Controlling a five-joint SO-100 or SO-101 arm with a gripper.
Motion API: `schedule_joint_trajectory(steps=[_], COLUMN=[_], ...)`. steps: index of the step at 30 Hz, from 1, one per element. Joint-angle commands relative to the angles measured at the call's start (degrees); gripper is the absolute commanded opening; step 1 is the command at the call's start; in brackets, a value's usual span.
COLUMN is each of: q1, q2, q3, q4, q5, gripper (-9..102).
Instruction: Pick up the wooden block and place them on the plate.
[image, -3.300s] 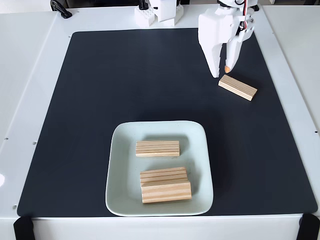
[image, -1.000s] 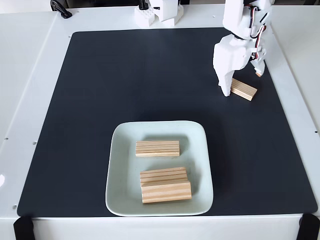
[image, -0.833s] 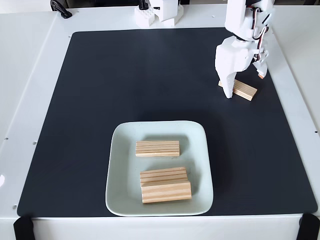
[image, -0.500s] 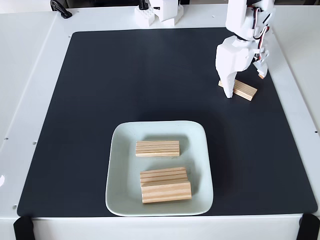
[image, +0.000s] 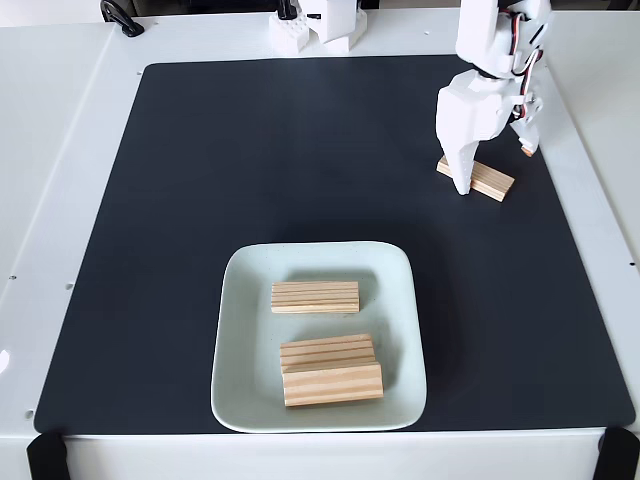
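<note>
On the dark mat (image: 250, 160), pincer (image: 492, 168) straddles a wooden block (image: 488, 180).

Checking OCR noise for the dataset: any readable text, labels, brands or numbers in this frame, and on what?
None readable in the fixed view. The four pale striped wooden blocks, one on the mat and three in the dish, carry only grain lines. The pale mint square plate, black mat, white table and white gripper show no markings.
</note>
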Motion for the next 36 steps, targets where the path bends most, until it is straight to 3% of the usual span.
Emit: schedule_joint_trajectory(steps=[1, 5, 12, 25, 29, 36], q1=[-0.8, -0.2, 0.6, 1.2, 0.8, 2.2], q2=[1.3, 1.3, 1.2, 6.2, 16.8, 35.3], q3=[0.3, 0.4, 2.1, 4.7, 4.7, 6.0], q4=[0.4, 0.4, 0.5, -0.4, -1.3, -15.9], q5=[0.2, 0.1, 0.5, 2.1, 13.4, 47.6], gripper=[43, 38, -1, 0, 0, 0])
